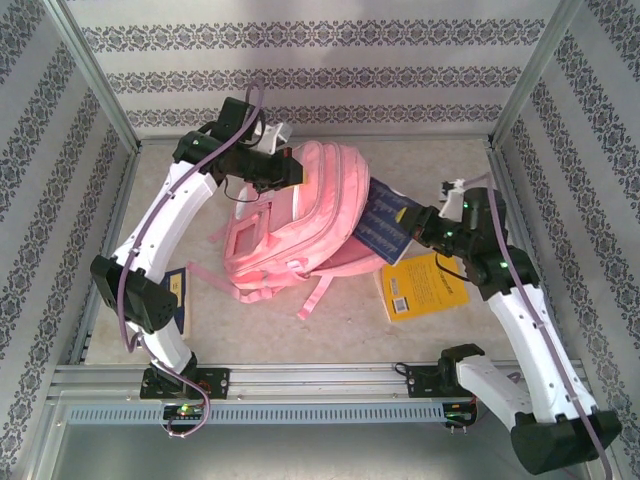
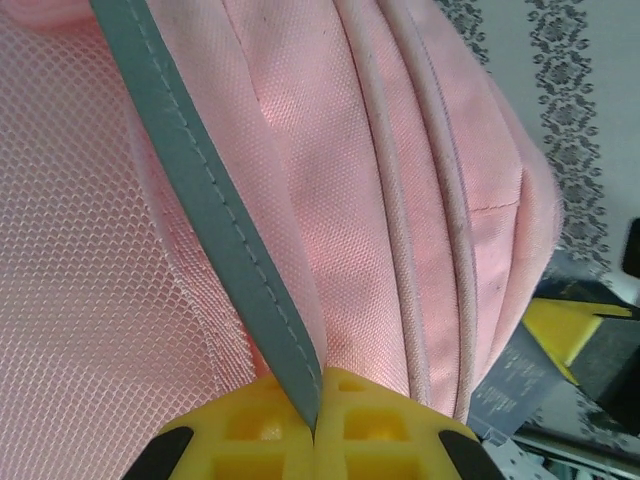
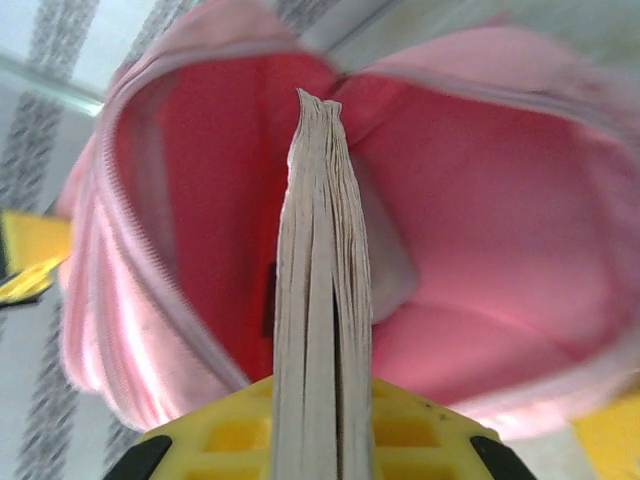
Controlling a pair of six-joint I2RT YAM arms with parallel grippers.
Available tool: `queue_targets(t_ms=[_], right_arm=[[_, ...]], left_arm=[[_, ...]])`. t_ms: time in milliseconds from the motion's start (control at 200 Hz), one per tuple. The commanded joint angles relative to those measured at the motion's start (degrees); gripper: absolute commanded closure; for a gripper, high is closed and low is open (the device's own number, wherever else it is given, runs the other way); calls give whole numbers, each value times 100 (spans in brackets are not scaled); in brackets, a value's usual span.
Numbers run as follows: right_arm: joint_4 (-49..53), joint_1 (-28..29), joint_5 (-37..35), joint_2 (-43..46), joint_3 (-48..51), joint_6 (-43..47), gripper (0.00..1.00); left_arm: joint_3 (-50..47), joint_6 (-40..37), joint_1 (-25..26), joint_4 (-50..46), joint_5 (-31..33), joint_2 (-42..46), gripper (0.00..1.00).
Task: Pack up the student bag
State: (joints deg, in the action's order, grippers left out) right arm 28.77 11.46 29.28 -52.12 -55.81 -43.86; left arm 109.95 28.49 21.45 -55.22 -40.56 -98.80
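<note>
The pink student bag (image 1: 290, 225) lies on its side mid-table with its mouth toward the right. My left gripper (image 1: 287, 170) is at the bag's far top edge. In the left wrist view its yellow fingers (image 2: 250, 425) are shut on a grey trim strip (image 2: 200, 200) of the bag (image 2: 390, 200). My right gripper (image 1: 418, 228) is shut on a dark blue book (image 1: 385, 225) whose far end sits in the bag's mouth. The right wrist view has the book's page edge (image 3: 320, 270) clamped upright between the fingers, pointing into the open pink interior (image 3: 480, 230).
A yellow book (image 1: 425, 285) lies flat on the table, right of the bag's straps (image 1: 315, 290) and under the right arm. Another book (image 1: 180, 298) lies at the left beside the left arm. Patterned walls and metal frame posts close in the table.
</note>
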Motion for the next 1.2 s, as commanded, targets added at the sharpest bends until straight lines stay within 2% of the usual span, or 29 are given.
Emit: queue_targets(t_ms=[0,245,430,575,640,735,839,934,999,1089,1194], right_arm=[[-666,275,970,-213,-106,22,100],[-468,605,1079,-1055,-363,301,100],[-1682,615,1593,-1858,-112,-31,100],[-2290,734,1876,-2608,-338,-68,100],[-2260,851,1985,-3008,-573,57,100],[-2021,1081,1727,-3550,-858,312,100],[-2183,1450,1467,-4135,-1082,186,100],[-2160,1878,882,-4606,-1440,31,100],[-1983,2141,375,-4869,-1695,-32,74],[-1721,2339,56,-5042,-2044,31,46],[-1500,2312,-349,-4657,-2027,237,24]], left_arm=[[-97,-323,-36,928,-884,461,100],[-393,-464,-265,820,-793,812,100],[-607,-299,-283,1142,-1228,936,100],[-824,-281,-275,1306,-1416,1082,100],[-891,-259,-282,1371,-1460,1125,100],[-896,-251,-274,1390,-1455,1129,100],[-855,-200,-276,1466,-1491,1094,100],[-801,-185,-276,1471,-1460,1031,100],[-774,-203,-281,1467,-1431,980,100],[-734,-229,-282,1401,-1340,916,100],[-712,-330,-305,1254,-1148,874,100]])
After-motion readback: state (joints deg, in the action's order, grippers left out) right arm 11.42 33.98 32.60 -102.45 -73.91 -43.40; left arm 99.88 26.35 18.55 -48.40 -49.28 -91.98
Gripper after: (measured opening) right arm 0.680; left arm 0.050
